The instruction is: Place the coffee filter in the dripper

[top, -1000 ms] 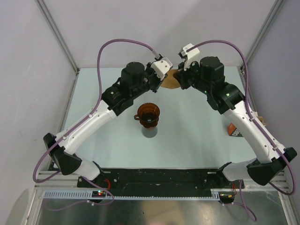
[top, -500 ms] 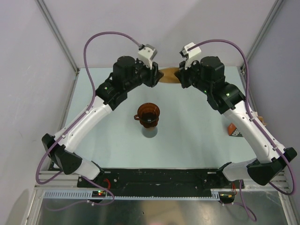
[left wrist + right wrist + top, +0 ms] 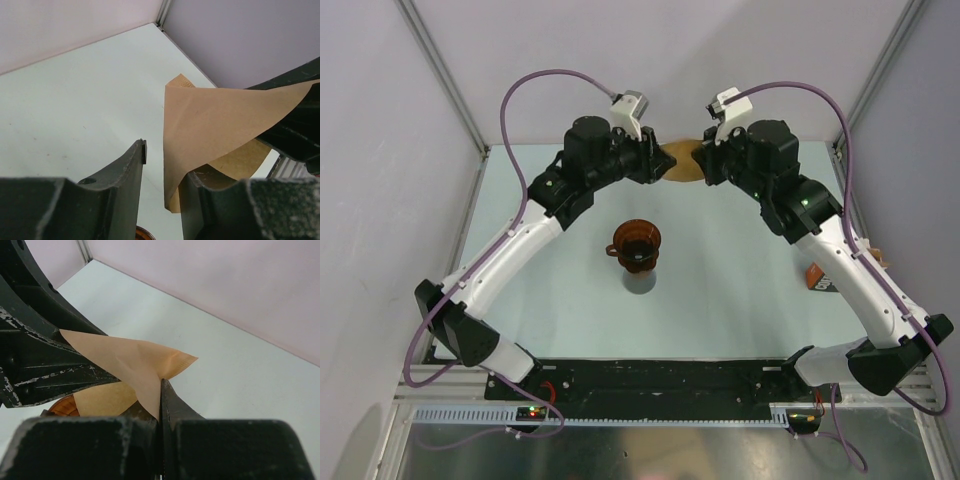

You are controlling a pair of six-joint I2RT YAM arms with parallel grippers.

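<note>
Coffee filter (image 3: 215, 125): held up above the tabletop (image 3: 740, 300) at its far middle, between the two pincers and well apart from the dripper. Its layers are parted a little into a shallow pocket.
Dripper (image 3: 636, 240): upright near the middle of the tabletop, mouth up and empty. It appears to sit on a grey vessel (image 3: 641, 284).
Right pincer (image 3: 161, 390): clamped together on one edge of the filter.
Left pincer (image 3: 165, 165): fingers apart. The loose paper edge hangs in the gap against one finger, not pinched.
Step in hand: probably spreading the flat paper into a cone before carrying it over.
Doing it well: close the left pincer on a single layer only, then draw the two apart gently so the mouth rounds out.
Risk: thin paper tears or creases if it is pulled hard, and catching both layers would leave the cone flat.
</note>
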